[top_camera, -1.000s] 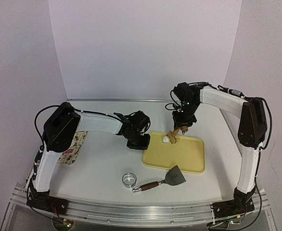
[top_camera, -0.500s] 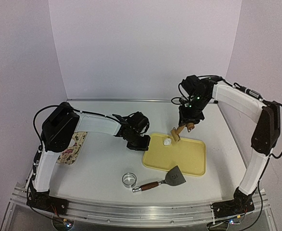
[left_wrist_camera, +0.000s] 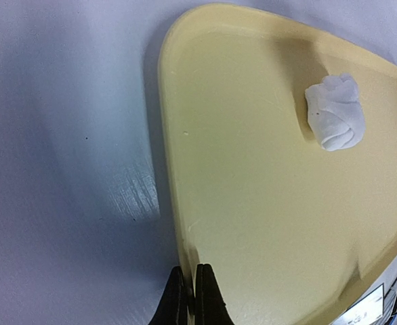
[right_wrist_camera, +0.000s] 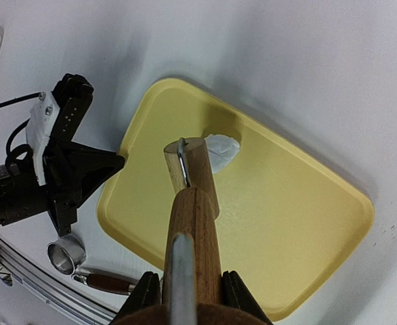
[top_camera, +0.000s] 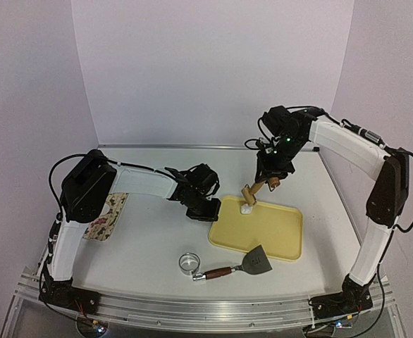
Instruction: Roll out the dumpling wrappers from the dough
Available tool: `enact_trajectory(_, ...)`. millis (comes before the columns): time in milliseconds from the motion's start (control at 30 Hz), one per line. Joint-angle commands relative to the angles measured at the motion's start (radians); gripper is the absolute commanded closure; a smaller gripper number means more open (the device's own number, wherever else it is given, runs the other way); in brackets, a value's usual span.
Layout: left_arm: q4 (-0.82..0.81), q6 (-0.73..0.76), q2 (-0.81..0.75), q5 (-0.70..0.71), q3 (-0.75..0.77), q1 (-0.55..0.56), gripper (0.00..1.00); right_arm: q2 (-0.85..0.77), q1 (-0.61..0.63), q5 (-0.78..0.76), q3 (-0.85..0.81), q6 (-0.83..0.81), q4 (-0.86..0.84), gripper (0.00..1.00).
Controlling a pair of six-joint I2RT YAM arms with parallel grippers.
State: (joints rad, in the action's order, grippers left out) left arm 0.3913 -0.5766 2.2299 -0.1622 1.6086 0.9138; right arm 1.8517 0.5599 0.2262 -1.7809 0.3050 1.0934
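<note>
One lump of dough (top_camera: 246, 208) is all there is to work with. No dumpling wrappers show anywhere, so the task looks barely begun. The lump sits on the yellow tray (top_camera: 280, 236), near its 11 o'clock corner in the overhead view.

The right gripper (top_camera: 270, 179) is clamped around a wooden rolling pin (top_camera: 256, 191), which hangs tilted with its low end at the dough (touching or a shade above, I cannot tell). The left gripper (left_wrist_camera: 190, 277) has its fingers pressed together at the tray's 9 o'clock rim, apparently steadying it. Whether any rim is pinched between them cannot be made out.

I judge the step in hand to be the first flattening. Next the small roller at the pin's low end would need pressing across the lump, with the tray held against sliding.

The table (top_camera: 143, 243) is smooth and pale. A metal ring cutter (top_camera: 189, 262) and a scraper (top_camera: 247, 265) lie at 6 o'clock, and a patterned cloth (top_camera: 108, 215) at 9 o'clock. Plain lilac walls close in three sides.
</note>
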Motion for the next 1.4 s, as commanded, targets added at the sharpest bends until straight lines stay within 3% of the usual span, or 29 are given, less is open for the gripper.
enact_trajectory(0,0.003,-0.001,-0.035,-0.029,-0.022,0.014,1.0,0.035,0.013,-0.024,-0.035,-0.021,0.002,1.0)
enact_trajectory(300,0.004,0.003,-0.038,-0.028,-0.022,0.014,1.0,0.085,0.02,-0.098,-0.041,-0.027,0.0,1.0)
enact_trajectory(1367,0.003,0.006,-0.025,-0.037,-0.012,0.016,1.0,0.207,0.062,-0.078,-0.015,-0.072,-0.043,1.0)
